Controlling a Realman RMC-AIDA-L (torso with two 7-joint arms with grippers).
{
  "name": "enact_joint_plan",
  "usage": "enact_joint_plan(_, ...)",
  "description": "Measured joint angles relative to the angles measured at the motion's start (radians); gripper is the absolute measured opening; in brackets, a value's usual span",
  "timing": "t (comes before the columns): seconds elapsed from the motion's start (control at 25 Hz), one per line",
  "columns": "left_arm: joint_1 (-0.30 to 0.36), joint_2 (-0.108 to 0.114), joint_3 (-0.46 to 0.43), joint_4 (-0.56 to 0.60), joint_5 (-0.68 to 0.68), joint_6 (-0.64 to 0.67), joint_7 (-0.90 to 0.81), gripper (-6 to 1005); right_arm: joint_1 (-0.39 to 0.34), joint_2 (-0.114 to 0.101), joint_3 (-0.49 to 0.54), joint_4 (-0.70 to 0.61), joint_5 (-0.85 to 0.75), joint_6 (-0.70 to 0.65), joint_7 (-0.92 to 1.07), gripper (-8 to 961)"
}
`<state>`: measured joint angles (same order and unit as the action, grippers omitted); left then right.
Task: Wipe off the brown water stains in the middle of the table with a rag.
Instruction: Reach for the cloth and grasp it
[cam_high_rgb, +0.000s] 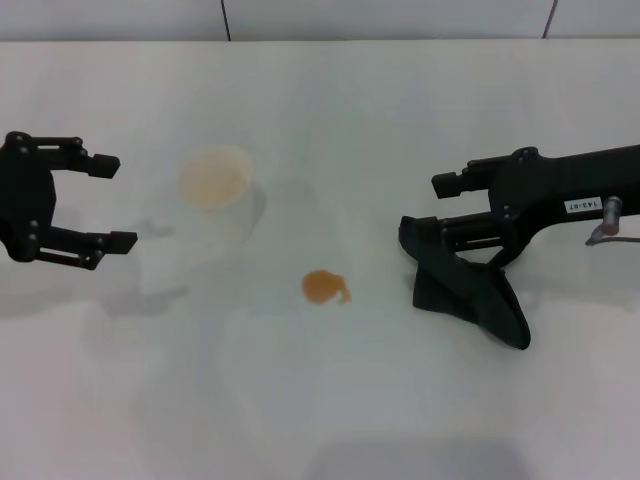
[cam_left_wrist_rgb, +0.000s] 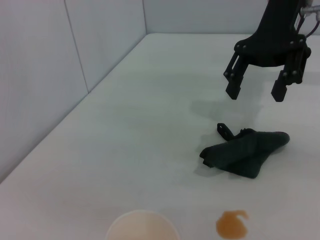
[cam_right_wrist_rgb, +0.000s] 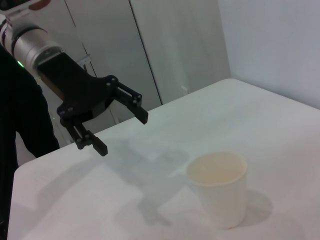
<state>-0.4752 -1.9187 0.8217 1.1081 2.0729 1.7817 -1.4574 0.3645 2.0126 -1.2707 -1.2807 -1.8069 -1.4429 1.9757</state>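
Note:
The brown water stains (cam_high_rgb: 325, 288) are one small orange-brown blot in the middle of the white table (cam_high_rgb: 330, 110), and the same stains (cam_left_wrist_rgb: 231, 223) show in the left wrist view. The black rag (cam_high_rgb: 470, 295) lies crumpled to the right of the blot. My right gripper (cam_high_rgb: 425, 207) hangs open just above the rag. In the left wrist view this right gripper (cam_left_wrist_rgb: 255, 93) stands clear of the rag (cam_left_wrist_rgb: 245, 152), with a shadow between them. My left gripper (cam_high_rgb: 112, 202) is open at the far left and holds nothing. The right wrist view shows the left gripper (cam_right_wrist_rgb: 121, 132) above the tabletop.
A pale cup (cam_high_rgb: 215, 190) stands upright between the left gripper and the blot, up and left of the stain; the cup (cam_right_wrist_rgb: 220, 187) looks empty with a brownish tint inside. A wall (cam_high_rgb: 320, 18) runs along the table's far edge.

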Motion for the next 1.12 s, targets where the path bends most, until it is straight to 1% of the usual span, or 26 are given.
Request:
enact_joint_plan(0.24,0.001,-0.009,0.003,0.004,-0.001,0.024,-0.002,863,0.013,-0.003,-0.02,-0.028,-0.051,-0.011,0.051,680)
enact_joint_plan(0.4,0.001,-0.017,-0.001,0.008,-0.005,0.027,-0.008,863,0.015,-0.003,-0.024,-0.066,-0.132,-0.016,0.107,679)
enact_joint_plan(0.64,-0.003,-0.03,-0.002,0.014,-0.007,0.023,-0.014,863,0.045,-0.001,-0.035,-0.059,-0.269,0.002,0.168,678)
enact_joint_plan(0.76,-0.006,-0.031,-0.002,0.015,-0.007,0.02,-0.022,863,0.059,-0.001,-0.052,-0.056,-0.318,0.005,0.198,677)
enact_joint_plan(1.12,-0.008,-0.03,-0.006,0.015,-0.007,0.007,-0.027,863,0.056,0.0,-0.106,-0.032,-0.351,0.063,0.204,676)
